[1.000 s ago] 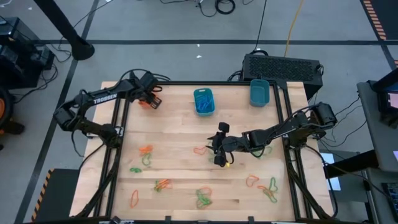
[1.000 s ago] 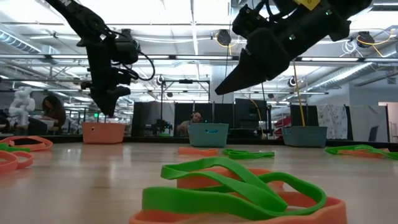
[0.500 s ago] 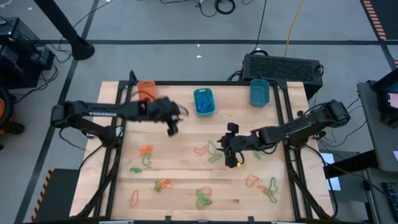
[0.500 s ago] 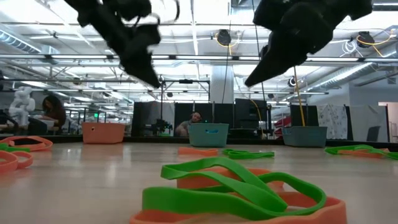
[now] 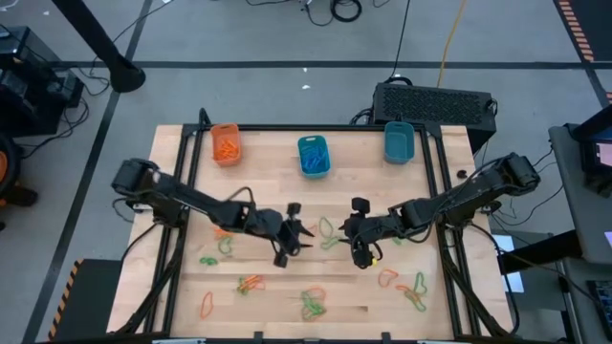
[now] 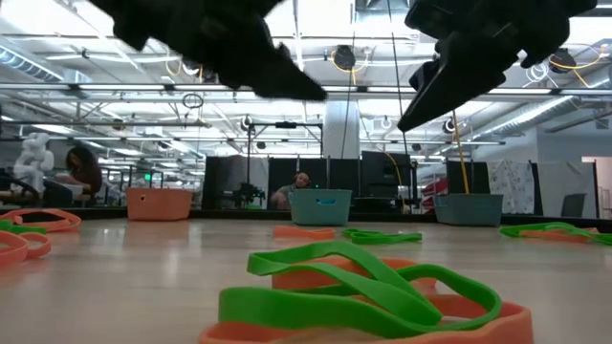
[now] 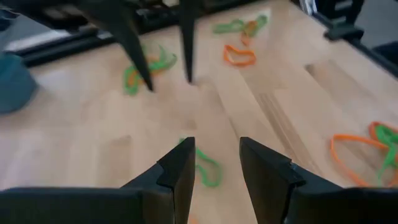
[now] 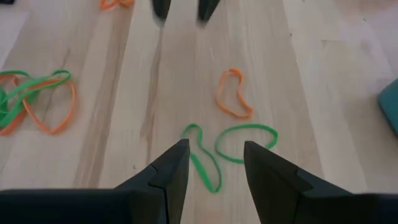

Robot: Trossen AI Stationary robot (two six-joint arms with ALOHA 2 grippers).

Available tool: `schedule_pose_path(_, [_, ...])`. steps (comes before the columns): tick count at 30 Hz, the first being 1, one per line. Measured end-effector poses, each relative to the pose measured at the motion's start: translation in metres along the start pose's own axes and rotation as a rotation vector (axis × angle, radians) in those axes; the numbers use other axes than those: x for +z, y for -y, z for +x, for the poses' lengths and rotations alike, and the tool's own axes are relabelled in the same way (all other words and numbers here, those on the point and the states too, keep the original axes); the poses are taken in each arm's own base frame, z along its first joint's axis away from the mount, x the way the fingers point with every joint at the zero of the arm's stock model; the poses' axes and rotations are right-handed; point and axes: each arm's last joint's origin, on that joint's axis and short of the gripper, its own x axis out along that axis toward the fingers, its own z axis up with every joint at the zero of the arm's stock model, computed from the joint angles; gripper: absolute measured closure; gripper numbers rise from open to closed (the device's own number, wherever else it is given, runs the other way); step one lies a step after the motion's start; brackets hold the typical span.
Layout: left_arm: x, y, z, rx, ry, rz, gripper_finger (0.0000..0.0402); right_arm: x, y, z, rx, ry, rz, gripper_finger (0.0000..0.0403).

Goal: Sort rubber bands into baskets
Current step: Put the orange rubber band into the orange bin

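My left gripper & right gripper both hang mid-table, facing each other, fingers apart, nothing held. Green rubber band lies just ahead of my right fingertips, an orange band beyond it. Same green band sits right under my left tips. Best plan, imo: only one arm goes; drop straight, straddle one strand, pinch low. Baskets are well off behind both.

wooden table | black box behind far edge | black cables on floor
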Motion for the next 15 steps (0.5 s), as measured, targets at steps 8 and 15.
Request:
schedule_pose_path(8, [-0.028,0.015,0.036,0.000,-0.014,-0.005,0.0267,-0.001,0.000,0.000,-0.004,-0.013,0.018,0.0257])
schedule_pose_path(15, [-0.053,0.003,0.046,0.175,-0.157,-0.118,0.0267,-0.001,0.001,0.000,-0.010,-0.013,0.014,0.0257])
